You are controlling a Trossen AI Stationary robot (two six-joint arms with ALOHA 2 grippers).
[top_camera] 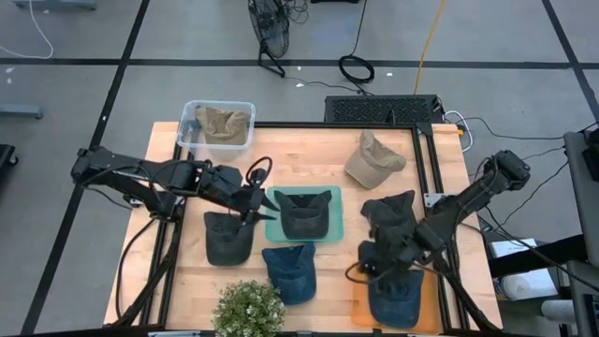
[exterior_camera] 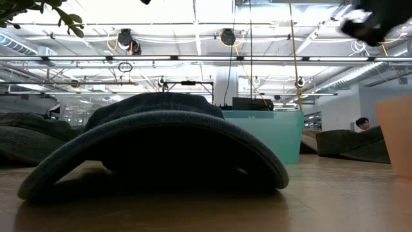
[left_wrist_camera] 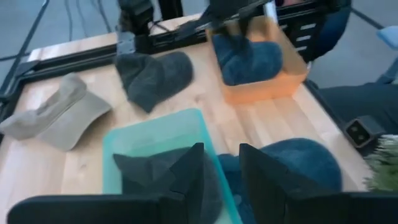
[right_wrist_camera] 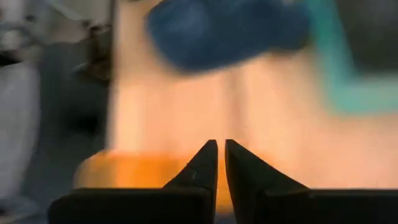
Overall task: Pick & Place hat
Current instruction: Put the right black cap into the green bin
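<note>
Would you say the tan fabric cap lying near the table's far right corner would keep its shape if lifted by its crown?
Probably not: the tan fabric cap lies crumpled, its crown creased, so it would likely sag. Its brim looks stiffer, curving evenly. It seems light and unlikely to roll.

The pale wooden surface shows a light striped grain. A beige fabric cap lies on it, with another beige cap in the clear plastic bin. A charcoal cap sits in the teal tray, a navy blue cap in the orange tray. A blue denim cap neighbours the green leafy plant.
</note>
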